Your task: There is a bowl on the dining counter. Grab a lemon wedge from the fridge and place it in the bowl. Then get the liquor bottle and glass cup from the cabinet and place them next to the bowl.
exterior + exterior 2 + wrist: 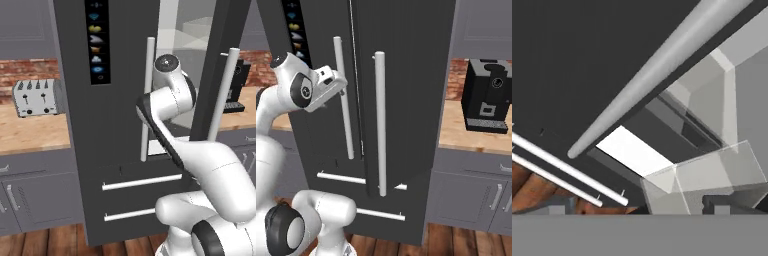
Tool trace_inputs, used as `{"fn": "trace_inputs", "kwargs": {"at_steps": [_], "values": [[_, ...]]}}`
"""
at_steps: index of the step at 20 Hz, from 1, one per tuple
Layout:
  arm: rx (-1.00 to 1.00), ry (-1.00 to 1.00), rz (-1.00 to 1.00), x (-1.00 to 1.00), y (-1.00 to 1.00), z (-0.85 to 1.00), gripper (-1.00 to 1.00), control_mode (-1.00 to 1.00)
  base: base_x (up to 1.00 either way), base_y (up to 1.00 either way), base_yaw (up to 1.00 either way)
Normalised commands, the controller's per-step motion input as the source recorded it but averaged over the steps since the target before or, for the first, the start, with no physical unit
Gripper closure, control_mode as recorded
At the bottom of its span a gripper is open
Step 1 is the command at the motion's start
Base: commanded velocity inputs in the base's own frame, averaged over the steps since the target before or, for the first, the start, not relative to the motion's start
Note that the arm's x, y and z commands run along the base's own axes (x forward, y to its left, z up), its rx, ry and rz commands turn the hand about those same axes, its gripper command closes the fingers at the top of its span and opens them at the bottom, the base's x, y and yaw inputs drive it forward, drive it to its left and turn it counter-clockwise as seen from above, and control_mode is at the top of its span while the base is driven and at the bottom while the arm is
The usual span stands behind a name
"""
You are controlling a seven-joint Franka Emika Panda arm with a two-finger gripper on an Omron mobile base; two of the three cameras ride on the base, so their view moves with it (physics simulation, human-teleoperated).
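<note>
reaching past the part-open fridge door, wide-open and empty-handed

left base view: leaning the white panda arm (pixel 172 107) into the gap beside the tall dark-grey fridge's (pixel 107 125) swung-out right door (pixel 212 75), risking an elbow knock on its long silver bar handle (pixel 222 95). right base view: hovering the two-finger gripper (pixel 342 86) close by the left door's handle (pixel 343 100), likely snagging it if turning. hand view: looking along a grey handle bar (pixel 657 75) at clear shelf bins (pixel 707 175); fingers spread fully, holding nothing; lemon wedge not yet spotted, possibly hidden inside.
</note>
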Motion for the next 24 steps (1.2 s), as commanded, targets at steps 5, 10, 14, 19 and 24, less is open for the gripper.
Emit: {"fn": "trace_inputs", "kwargs": {"at_steps": [5, 10, 14, 19, 24], "values": [[-0.36, -0.01, 0.0, 0.57, -0.03, -0.39, -1.0, -1.0, 0.0, 0.0, 0.0], [-0.1, 0.01, 0.01, 0.35, -0.4, 0.02, -1.0, -1.0, 0.0, 0.0, 0.0], [-0.02, 0.0, 0.05, 0.02, -0.61, 0.12, -1.0, -1.0, 0.0, 0.0, 0.0], [-0.06, 0.0, 0.02, -0.19, -0.67, 0.28, -1.0, -1.0, 0.0, 0.0, 0.0], [-0.09, -0.01, 0.0, -0.49, -0.68, 0.38, -1.0, -1.0, 0.0, 0.0, 0.0]]}}
